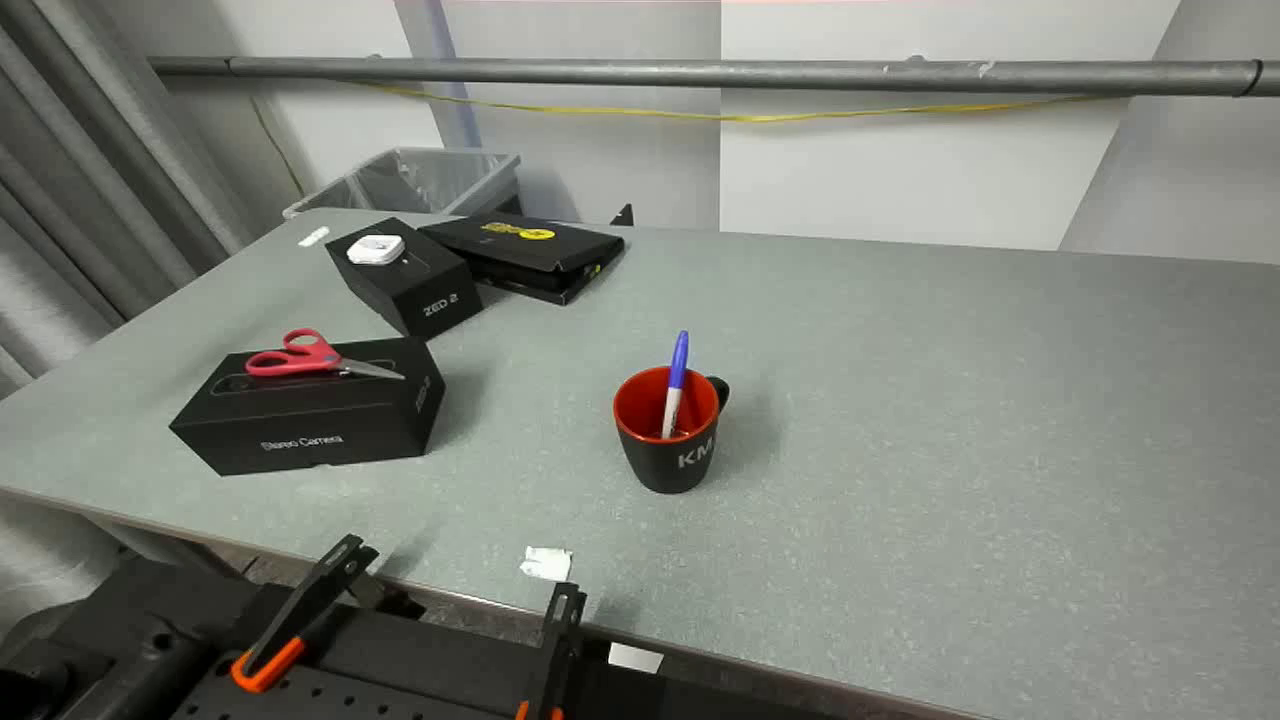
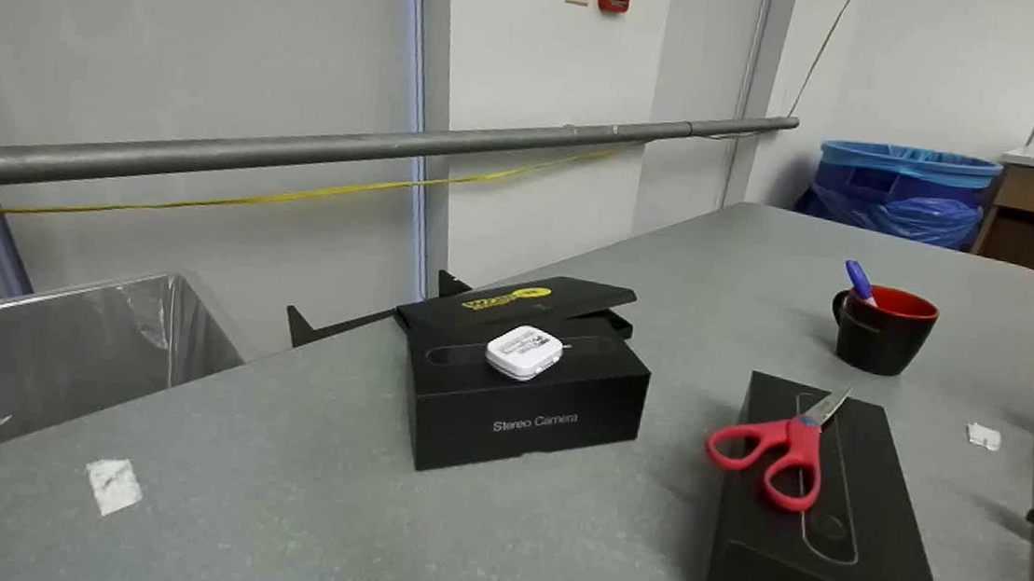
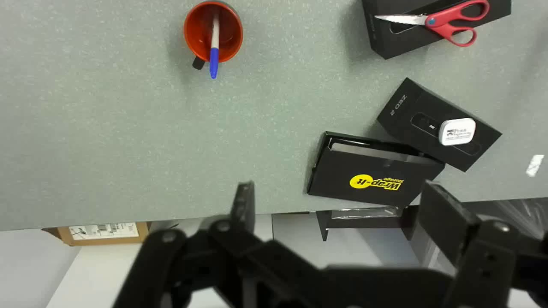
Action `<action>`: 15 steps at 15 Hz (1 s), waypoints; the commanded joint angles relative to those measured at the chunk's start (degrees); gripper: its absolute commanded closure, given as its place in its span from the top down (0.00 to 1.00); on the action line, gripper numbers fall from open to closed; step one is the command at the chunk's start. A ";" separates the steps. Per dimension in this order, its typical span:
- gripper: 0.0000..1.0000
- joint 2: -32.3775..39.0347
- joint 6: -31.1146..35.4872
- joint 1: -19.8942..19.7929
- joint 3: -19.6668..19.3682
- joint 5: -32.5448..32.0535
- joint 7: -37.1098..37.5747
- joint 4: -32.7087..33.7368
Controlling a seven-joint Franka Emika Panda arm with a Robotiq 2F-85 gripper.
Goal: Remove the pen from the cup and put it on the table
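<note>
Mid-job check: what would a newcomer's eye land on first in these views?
Likely the blue-and-white pen sticking out at a tilt from the red-lined black cup on the grey table. Next, the red-handled scissors lying on a black box. In the wrist view, the open pincer looms dark along the bottom.

We see a matt bench (image 1: 980, 450), a cup (image 1: 655, 456) glossy inside, a smooth plastic pen (image 1: 676, 385), shiny metal scissor blades (image 3: 402, 19), matt card boxes (image 2: 528, 430) and a cloth curtain (image 1: 100, 150).
</note>
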 commanded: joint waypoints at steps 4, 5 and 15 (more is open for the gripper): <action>1.00 0.15 -0.11 -0.68 0.49 0.41 -0.37 0.12; 1.00 0.15 -0.11 -0.68 0.49 0.41 -0.37 0.12; 1.00 13.97 19.83 -1.82 -1.38 -9.57 -9.72 -12.66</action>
